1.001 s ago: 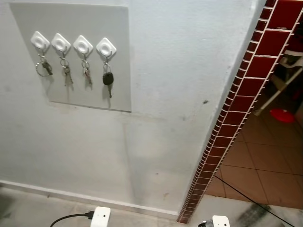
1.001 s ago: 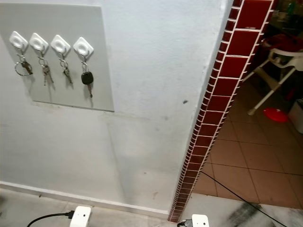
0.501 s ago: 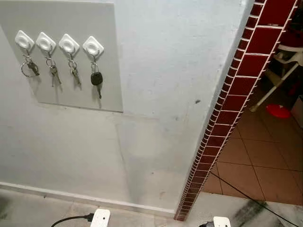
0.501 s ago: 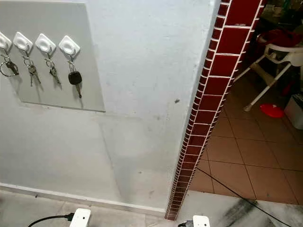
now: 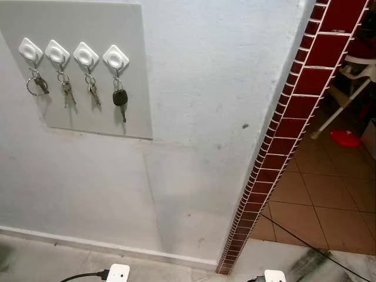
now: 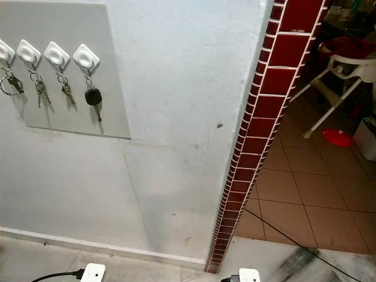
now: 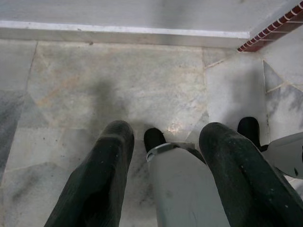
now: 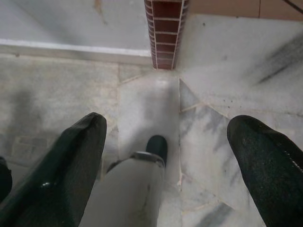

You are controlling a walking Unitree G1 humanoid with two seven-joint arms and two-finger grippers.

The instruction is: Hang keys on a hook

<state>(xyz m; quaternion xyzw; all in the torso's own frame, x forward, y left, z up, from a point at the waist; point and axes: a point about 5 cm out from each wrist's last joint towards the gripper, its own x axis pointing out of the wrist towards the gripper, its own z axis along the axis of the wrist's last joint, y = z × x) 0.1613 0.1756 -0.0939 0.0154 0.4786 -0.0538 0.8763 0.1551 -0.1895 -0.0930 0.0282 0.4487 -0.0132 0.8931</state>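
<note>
Grey panel [image 5: 88, 70] at upper left of the head view, fixed to the white wall [image 5: 205, 117]. Four white hooks [image 5: 73, 54] in a row, each with keys; the black-headed car key [image 5: 120, 98] hangs from the rightmost hook. Red tiled wall edge [image 5: 282, 141] runs diagonally at right. Left gripper [image 7: 165, 142] hangs over the marble floor [image 7: 118, 80], fingers moderately apart, holding nothing. Right gripper [image 8: 165, 142] likewise, fingers wide apart, empty.

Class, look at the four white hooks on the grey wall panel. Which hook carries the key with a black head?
The hook nearest the red tiled wall edge. Its key has a chunky black head; the other three carry small metal keys on rings.
</note>
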